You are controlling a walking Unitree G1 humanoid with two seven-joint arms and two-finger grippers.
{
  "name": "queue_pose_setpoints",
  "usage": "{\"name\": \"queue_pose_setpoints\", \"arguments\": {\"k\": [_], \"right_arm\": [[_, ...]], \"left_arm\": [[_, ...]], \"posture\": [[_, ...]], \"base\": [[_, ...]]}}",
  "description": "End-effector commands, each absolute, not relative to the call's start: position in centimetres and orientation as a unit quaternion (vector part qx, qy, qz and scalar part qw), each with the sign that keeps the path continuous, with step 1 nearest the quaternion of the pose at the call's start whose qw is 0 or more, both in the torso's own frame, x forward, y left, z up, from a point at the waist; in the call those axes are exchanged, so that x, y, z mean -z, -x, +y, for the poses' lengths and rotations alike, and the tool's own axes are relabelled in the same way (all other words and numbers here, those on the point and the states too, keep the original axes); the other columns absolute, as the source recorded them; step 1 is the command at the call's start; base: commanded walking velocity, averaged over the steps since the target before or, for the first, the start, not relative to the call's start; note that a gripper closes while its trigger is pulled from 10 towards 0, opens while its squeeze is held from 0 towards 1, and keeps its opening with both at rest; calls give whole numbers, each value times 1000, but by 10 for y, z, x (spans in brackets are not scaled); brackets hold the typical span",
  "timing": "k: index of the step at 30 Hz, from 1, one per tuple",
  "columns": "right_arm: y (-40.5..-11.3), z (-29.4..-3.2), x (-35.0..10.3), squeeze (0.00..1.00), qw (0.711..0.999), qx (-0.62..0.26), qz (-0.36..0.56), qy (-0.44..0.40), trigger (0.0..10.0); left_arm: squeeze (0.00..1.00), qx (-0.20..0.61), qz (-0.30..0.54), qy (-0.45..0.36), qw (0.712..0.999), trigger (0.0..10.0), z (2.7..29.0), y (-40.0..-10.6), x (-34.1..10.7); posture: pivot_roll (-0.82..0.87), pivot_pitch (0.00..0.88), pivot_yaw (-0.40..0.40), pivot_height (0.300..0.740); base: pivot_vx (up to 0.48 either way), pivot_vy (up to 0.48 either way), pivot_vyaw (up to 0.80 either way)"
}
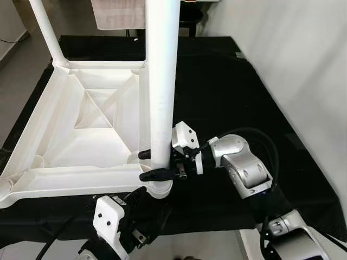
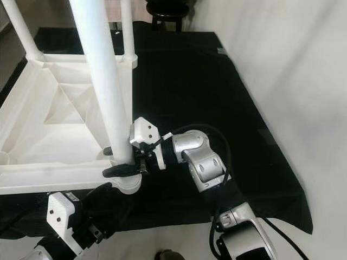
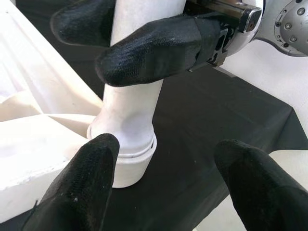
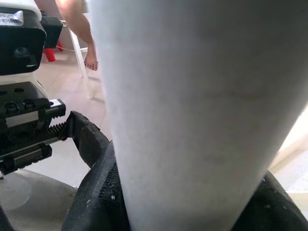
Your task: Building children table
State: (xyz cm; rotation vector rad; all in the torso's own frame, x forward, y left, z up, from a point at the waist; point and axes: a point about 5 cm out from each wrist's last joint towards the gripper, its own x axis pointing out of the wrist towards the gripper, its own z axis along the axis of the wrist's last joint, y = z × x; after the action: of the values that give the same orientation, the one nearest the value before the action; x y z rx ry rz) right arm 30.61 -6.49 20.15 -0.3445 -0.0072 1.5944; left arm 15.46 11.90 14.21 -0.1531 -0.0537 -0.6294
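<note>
The white plastic table (image 1: 81,130) lies upside down on the black cloth (image 1: 227,81), one white leg (image 1: 161,81) standing in its near corner socket. The right gripper (image 1: 146,165) has its jaws clamped around that leg just above the socket. The left gripper (image 3: 168,187), jaws spread apart, hovers near the socket's base without touching it.
</note>
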Motion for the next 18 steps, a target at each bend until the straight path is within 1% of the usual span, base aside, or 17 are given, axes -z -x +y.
{"name": "queue_pose_setpoints", "arguments": {"k": [1,3,4,5,6,7,8,9,10,11,12,13,14,15,16,18], "right_arm": [[-307,-71,-194,0,686,-707,14,170,0],[-307,-81,-190,0,701,-693,24,165,0],[-307,-81,-190,0,701,-693,24,165,0],[-307,-89,-189,0,716,-679,30,159,0],[-307,-89,-189,0,716,-679,30,159,0],[-307,-95,-187,0,729,-666,33,154,0],[-309,-103,-186,0,766,-625,41,143,0],[-321,-111,-178,0,890,-432,45,140,0],[-321,-111,-178,0,890,-432,45,140,0],[-298,-111,-155,0,925,-347,86,127,0],[-276,-115,-145,0,950,-268,104,121,0],[-276,-115,-145,0,950,-268,104,121,0],[-261,-110,-140,0,951,-260,114,121,0],[-258,-107,-141,0,948,-275,113,117,0],[-267,-107,-144,0,948,-277,112,110,0],[-270,-108,-145,0,949,-276,112,107,0]], "left_arm": [[0,312,-22,81,946,10000,117,-152,-143],[0,313,-22,82,946,10000,117,-152,-143],[0,313,-22,82,946,10000,117,-152,-143],[0,313,-22,82,946,10000,117,-152,-143],[0,313,-22,82,946,10000,117,-152,-143],[0,313,-22,82,946,10000,117,-153,-143],[0,313,-22,82,946,10000,118,-153,-143],[0,312,-22,81,946,10000,119,-153,-142],[0,312,-22,81,946,10000,119,-153,-142],[0,312,-22,81,946,10000,120,-154,-142],[0,313,-23,81,946,10000,120,-155,-142],[0,313,-23,81,946,10000,120,-155,-142],[0,314,-22,80,946,10000,121,-156,-141],[0,315,-21,79,946,10000,122,-158,-140],[0,316,-20,78,945,10000,124,-159,-139],[0,316,-19,78,945,10000,124,-159,-139]], "posture": [[-121,183,-107,740],[-128,184,-107,740],[-128,184,-107,740],[-134,185,-107,740],[-134,185,-107,740],[-143,186,-108,740],[-151,187,-110,740],[-163,182,-112,740],[-163,182,-112,740],[-158,174,-107,740],[-155,177,-101,740],[-155,177,-101,740],[-171,177,-93,740],[-178,158,-85,740],[-177,158,-84,740],[-177,158,-84,740]], "base": [[0,0,0],[0,0,0],[0,0,0],[0,0,0],[0,0,0],[0,0,0],[0,0,0],[0,0,0],[0,0,0],[0,0,0],[0,0,0],[0,0,0],[0,0,0],[0,0,0],[0,0,0],[0,0,0]]}}
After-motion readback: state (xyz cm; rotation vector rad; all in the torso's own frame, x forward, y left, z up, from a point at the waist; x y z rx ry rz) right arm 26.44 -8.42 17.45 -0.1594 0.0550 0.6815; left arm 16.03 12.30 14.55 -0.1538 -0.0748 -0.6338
